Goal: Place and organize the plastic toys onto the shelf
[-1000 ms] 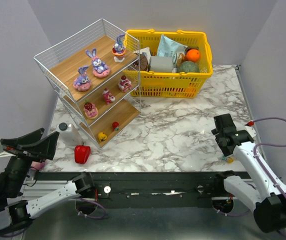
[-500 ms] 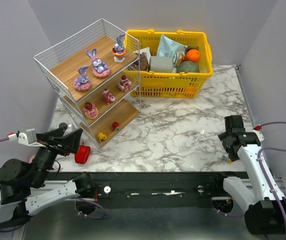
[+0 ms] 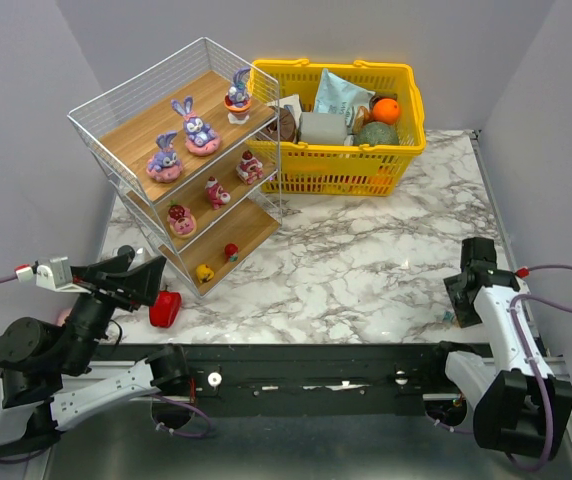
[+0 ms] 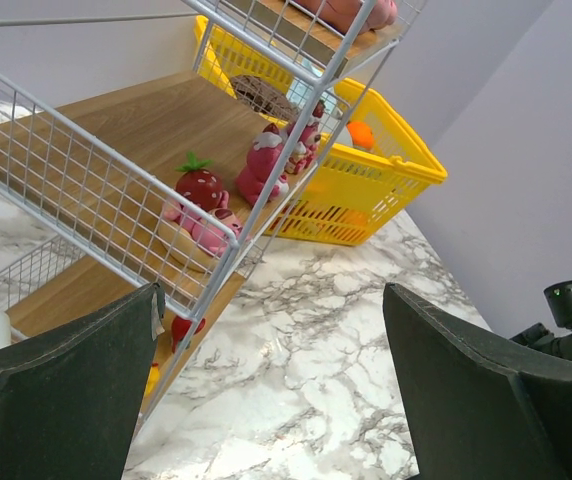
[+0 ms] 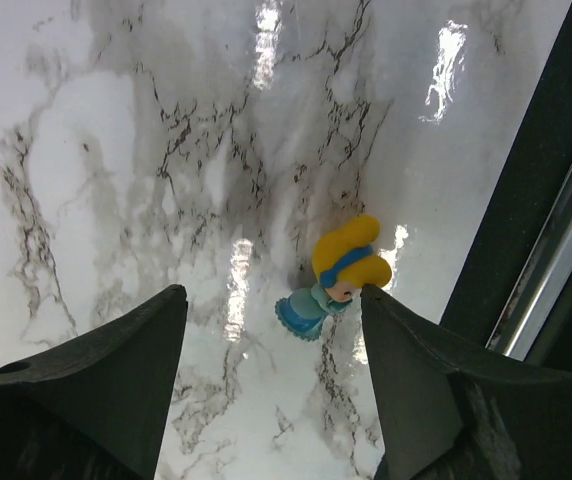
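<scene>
The right claw (image 5: 271, 292) is spread wide and holds nothing. Below its gap a blue-dressed figurine (image 5: 331, 280) with yellow hair lies on the desk (image 3: 366, 260), close to the near edge. The left claw (image 4: 271, 295) is also wide and empty, facing the shelf (image 3: 151, 125).

On that shelf the top board carries 3 purple bunnies (image 3: 198, 128), the middle board 3 pink-red figures (image 3: 216, 191), and the bottom board 1 yellow piece (image 3: 204, 272) and 1 red piece (image 3: 231, 251). Just beside the shelf stands the yellow basket (image 3: 336, 160), filled with packets and an orange ball (image 3: 387, 109). A red bell pepper (image 3: 164, 308) lies near the left claw.

Compared with 0.5 s ago, the right arm has drawn a little further toward the desk's right side. The left arm and every toy on the shelf are unchanged.
</scene>
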`<action>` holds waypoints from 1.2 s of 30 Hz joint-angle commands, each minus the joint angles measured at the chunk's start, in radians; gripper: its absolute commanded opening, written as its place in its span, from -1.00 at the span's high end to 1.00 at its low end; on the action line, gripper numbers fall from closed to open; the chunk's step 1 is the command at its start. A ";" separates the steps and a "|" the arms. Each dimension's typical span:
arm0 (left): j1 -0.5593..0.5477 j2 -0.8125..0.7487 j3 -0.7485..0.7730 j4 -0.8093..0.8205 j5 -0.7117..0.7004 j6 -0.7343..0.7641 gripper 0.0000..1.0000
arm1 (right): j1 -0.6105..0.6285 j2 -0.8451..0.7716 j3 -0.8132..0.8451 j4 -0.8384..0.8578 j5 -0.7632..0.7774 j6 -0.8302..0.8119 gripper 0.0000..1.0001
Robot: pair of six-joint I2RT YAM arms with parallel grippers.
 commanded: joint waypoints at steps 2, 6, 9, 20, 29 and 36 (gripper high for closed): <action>-0.013 -0.001 0.018 0.023 0.026 -0.012 -0.98 | -0.094 -0.024 -0.022 0.077 -0.021 -0.051 -0.53; -0.013 0.033 0.027 0.030 0.026 0.002 -0.98 | -0.127 -0.017 -0.039 0.097 -0.041 -0.063 -0.43; -0.013 0.048 0.032 0.037 0.033 0.007 -0.98 | -0.138 -0.014 -0.063 0.114 -0.063 -0.055 -0.31; -0.013 0.057 0.043 0.037 0.043 0.003 -0.98 | -0.141 -0.015 -0.114 0.207 -0.123 -0.130 0.50; -0.013 0.076 0.037 0.042 0.083 -0.004 -0.98 | -0.141 -0.052 -0.120 0.341 -0.380 -0.330 0.99; -0.012 0.099 0.023 0.063 0.132 -0.026 -0.98 | -0.139 -0.164 -0.137 0.355 -0.542 -0.427 0.99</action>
